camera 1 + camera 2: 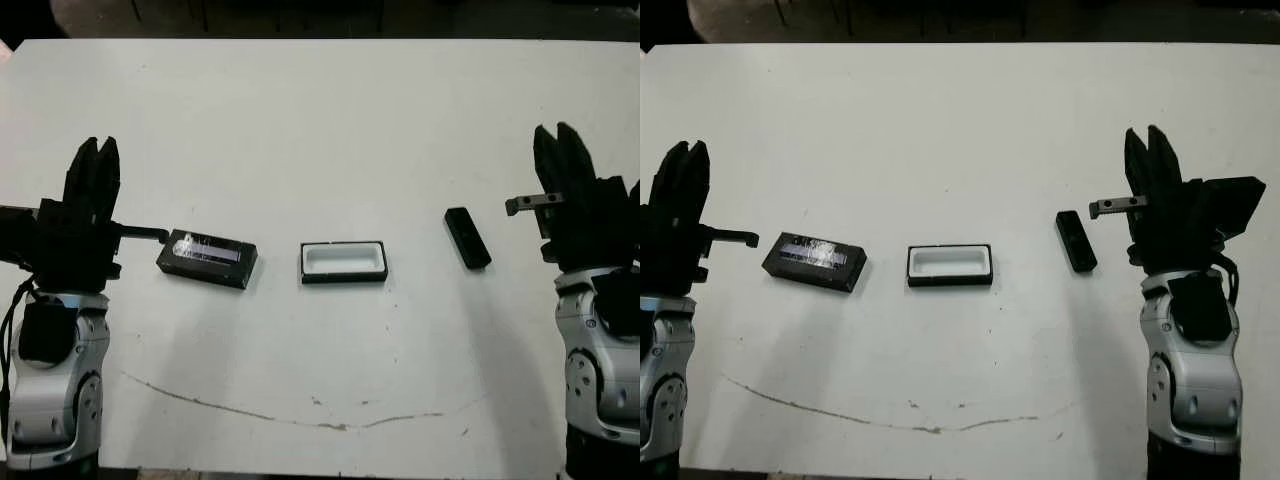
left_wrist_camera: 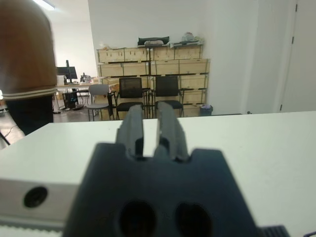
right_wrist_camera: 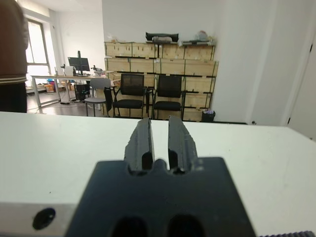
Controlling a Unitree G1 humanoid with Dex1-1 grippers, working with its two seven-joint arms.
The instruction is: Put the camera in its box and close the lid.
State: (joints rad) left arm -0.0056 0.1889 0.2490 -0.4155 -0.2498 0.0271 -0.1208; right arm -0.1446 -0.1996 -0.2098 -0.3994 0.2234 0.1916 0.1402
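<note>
The camera point(image 1: 467, 237), a slim black bar, lies on the white table right of centre. The box point(image 1: 343, 261), a black tray with white lining, sits open and empty in the middle. To its left, the black lid point(image 1: 207, 258) lies flat with its shiny strip facing up. My left gripper point(image 1: 97, 148) hovers left of the lid, its fingers together and holding nothing. Just right of the camera is my right gripper point(image 1: 560, 135), likewise shut and empty. Neither touches anything. The wrist views show only each gripper's own fingers point(image 2: 132, 126) point(image 3: 143, 138) over bare table.
A thin brown curved mark point(image 1: 300, 415) runs along the table near the front edge. Beyond the far edge, the wrist views show a person in a brown top point(image 2: 24, 49), black chairs point(image 3: 133, 94) and stacked wooden crates point(image 3: 158, 52).
</note>
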